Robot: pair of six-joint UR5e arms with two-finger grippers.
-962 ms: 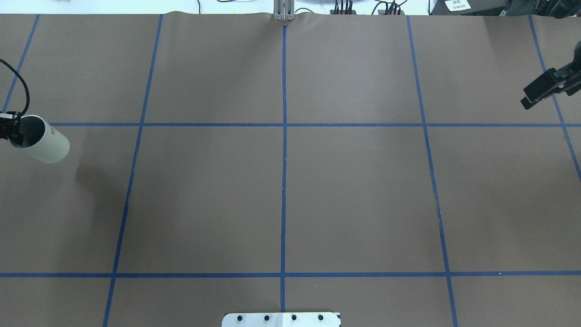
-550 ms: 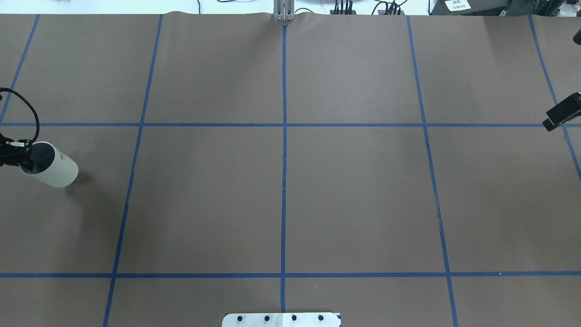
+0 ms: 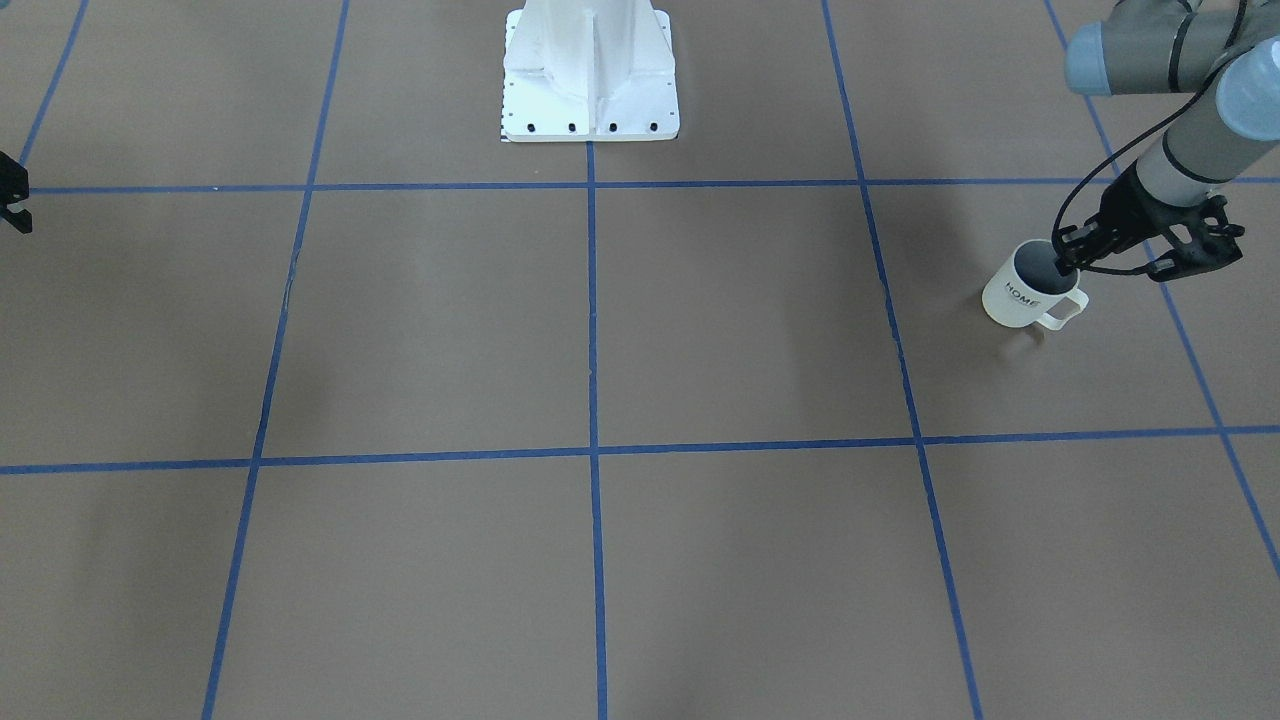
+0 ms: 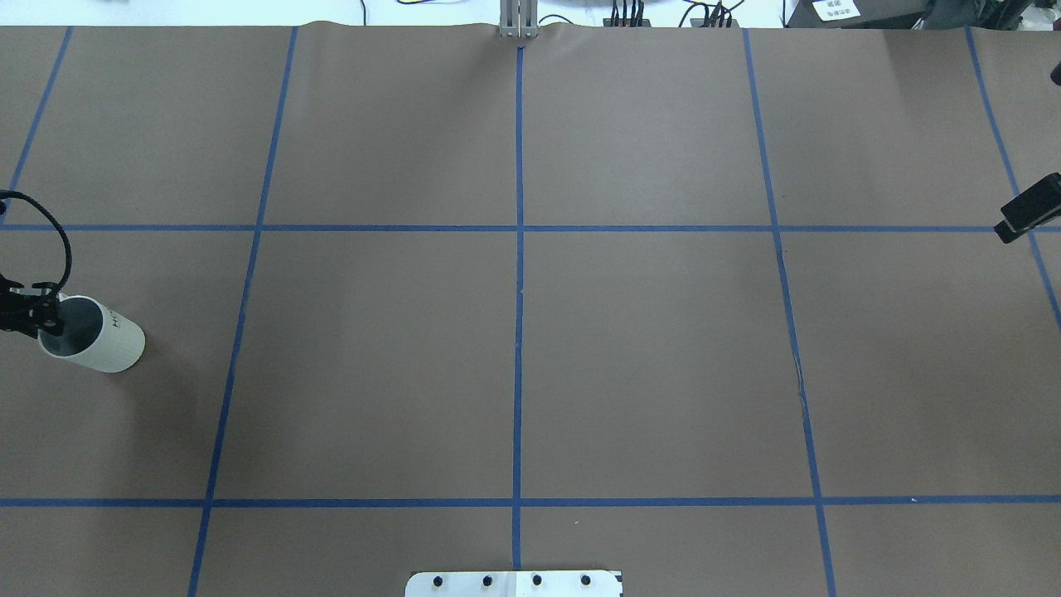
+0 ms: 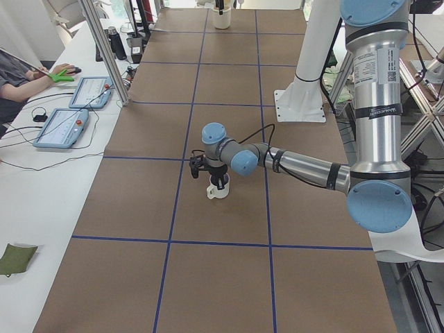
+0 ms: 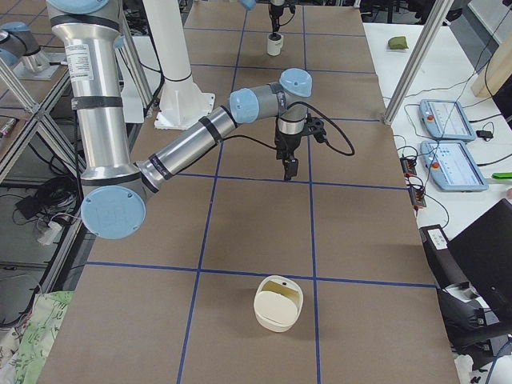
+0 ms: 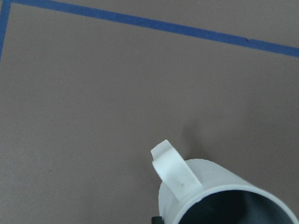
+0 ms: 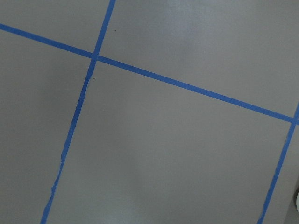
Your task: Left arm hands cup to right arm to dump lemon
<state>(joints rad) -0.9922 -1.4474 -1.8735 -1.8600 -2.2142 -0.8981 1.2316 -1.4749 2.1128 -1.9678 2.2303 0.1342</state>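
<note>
At the cup (image 3: 1015, 296) rim, the left claw (image 3: 1064, 266) is opening; handover comes next, toward the far-off right claw (image 4: 1026, 219), gape unclear.

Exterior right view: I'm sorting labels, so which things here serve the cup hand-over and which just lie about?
In the job: cup, being released at its rim by the left gripper; right gripper, far from it. No lemon shows.
Lying about: cream tub (role unclear), green pad, tablet on the side bench.
</note>
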